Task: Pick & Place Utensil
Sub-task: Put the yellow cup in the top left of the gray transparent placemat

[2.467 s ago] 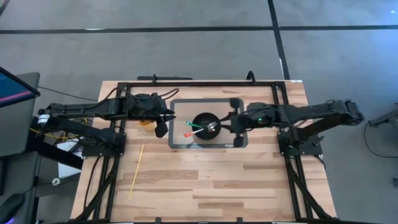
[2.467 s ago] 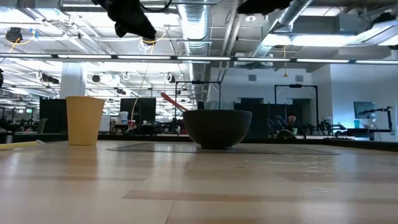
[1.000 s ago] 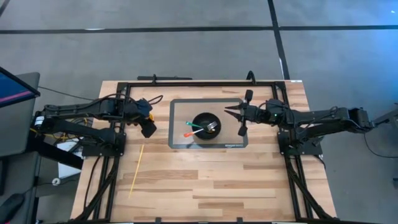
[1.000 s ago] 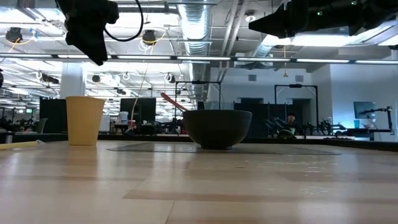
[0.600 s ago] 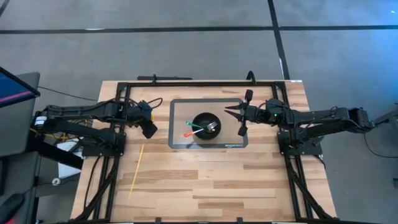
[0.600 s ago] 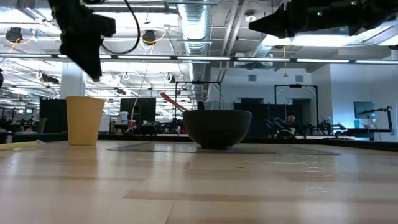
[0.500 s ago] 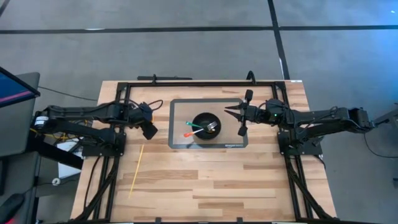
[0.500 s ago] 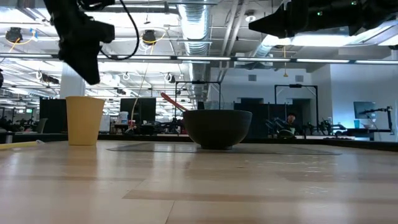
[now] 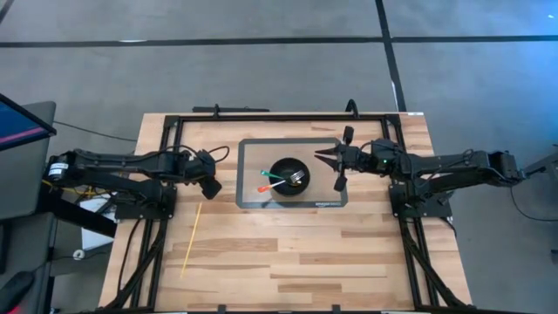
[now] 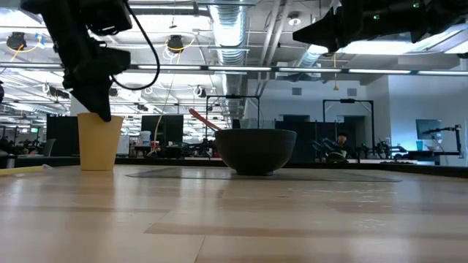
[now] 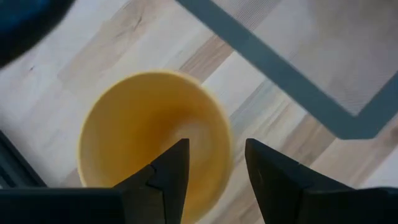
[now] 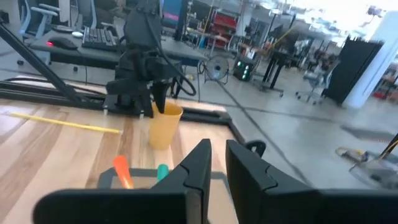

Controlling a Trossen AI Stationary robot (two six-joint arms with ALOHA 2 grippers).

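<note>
**Left gripper over the yellow cup, utensils in the bowl**

Nearest me on the table I see a yellow stick [image 9: 191, 238] lying loose. Beyond it, my left gripper [image 11: 212, 163] hangs over the yellow cup's [image 11: 154, 137] rim, fingers spread, empty. The utensils [image 9: 281, 180] lie in the black bowl [image 9: 289, 179] on the grey mat [image 9: 253, 154]. My right gripper [image 9: 338, 160] waits beside the bowl, fingers narrowly parted.

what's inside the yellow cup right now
The yellow cup looks empty; the left wrist view shows only bare yellow walls. The left gripper fingers, open, straddle its rim and hide part of the bottom. The utensils sit in the black bowl.
</note>
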